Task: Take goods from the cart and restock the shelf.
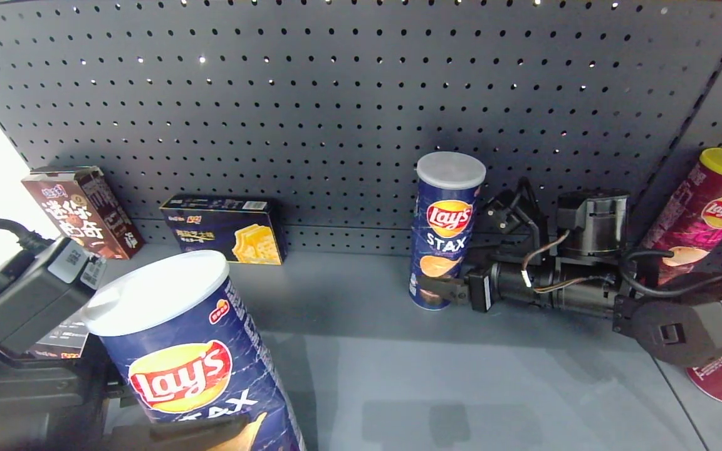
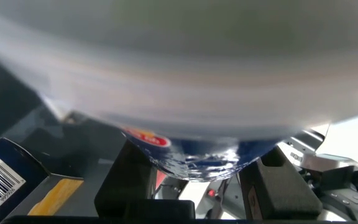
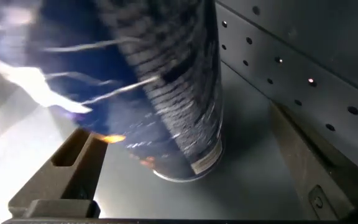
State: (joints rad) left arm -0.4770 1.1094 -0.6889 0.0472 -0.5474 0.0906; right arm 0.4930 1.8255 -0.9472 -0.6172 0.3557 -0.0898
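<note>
Grasp, by the look of it: tall blue cardboard crisp tube with clear plastic lid (image 1: 445, 232) upright on the grey metal shelf (image 1: 361, 351) by the dark perforated back panel (image 1: 336, 94), right tool (image 3: 176, 127) spread around its base. Close the right tool on it, no nudging. Left tool (image 2: 197, 186) clamped on a second blue tube (image 1: 192, 351) — raised, tilted.

The blue chip can (image 2: 197, 155) looms close and blurred, its pale lid (image 2: 179, 56) spreading wide from ten to two o'clock. The left gripper (image 2: 201, 167) clasps the can's body, with one dark finger (image 2: 126, 183) at seven o'clock of the can and the other at five, both against its sides. Out at eight o'clock sits a dark blue box (image 2: 8, 180) with a barcode and a yellow patch
</note>
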